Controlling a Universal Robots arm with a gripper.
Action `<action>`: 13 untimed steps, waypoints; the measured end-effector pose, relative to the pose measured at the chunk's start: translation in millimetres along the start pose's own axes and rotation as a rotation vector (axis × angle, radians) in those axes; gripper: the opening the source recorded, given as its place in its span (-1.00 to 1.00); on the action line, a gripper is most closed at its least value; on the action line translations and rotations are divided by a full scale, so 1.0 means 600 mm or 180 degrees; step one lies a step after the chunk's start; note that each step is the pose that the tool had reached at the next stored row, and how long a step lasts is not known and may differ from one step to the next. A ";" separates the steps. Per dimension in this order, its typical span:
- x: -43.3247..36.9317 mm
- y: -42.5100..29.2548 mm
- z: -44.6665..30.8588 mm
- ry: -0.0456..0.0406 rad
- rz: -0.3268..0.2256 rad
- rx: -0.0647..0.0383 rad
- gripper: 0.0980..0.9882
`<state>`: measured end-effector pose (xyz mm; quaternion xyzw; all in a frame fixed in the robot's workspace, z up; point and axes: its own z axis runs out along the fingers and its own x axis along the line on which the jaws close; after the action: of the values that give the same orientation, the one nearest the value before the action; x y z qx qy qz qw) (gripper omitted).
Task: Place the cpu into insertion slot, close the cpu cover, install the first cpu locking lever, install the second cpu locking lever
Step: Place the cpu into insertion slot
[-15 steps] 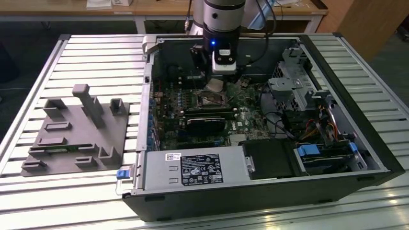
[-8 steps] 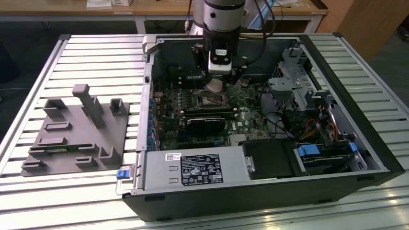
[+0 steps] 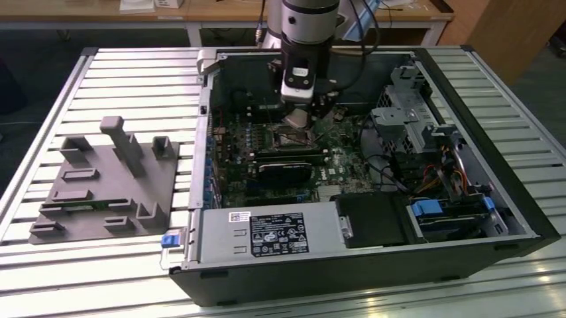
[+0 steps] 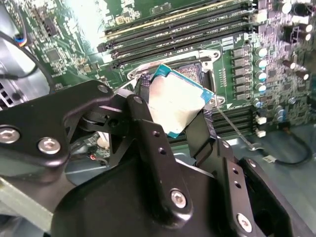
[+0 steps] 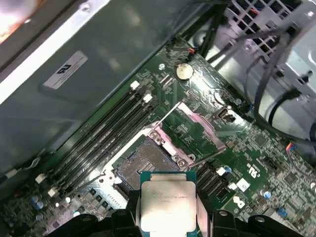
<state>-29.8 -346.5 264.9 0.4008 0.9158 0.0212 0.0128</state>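
— cpu point(image 5: 165, 205) where?
— I have it clamped in the gripper point(image 4: 173, 106), held just above the insertion slot point(image 5: 143, 165). cpu cover point(image 5: 212, 132) stands raised beside it. Chip print unreadable.

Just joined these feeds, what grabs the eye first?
The gripper holds the cpu by its edges, poised near the empty insertion slot in the first wrist view. Beside it, the cpu cover is swung open. The exterior view shows the arm inside an open computer case.
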 end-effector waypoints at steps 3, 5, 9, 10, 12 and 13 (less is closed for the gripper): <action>0.000 0.000 0.000 -0.0006 0.0123 0.0001 -0.01; 0.000 0.000 0.000 -0.0010 0.0204 0.0001 -0.01; 0.000 0.000 0.000 -0.0018 0.0371 0.0002 -0.01; 0.000 0.000 0.001 -0.0020 0.0411 0.0003 -0.01; 0.000 0.000 0.001 -0.0024 0.0493 0.0003 -0.01; 0.000 0.000 0.001 -0.0026 0.0538 0.0003 -0.01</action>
<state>-29.8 -346.5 264.5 0.4768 0.8787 0.0200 0.0145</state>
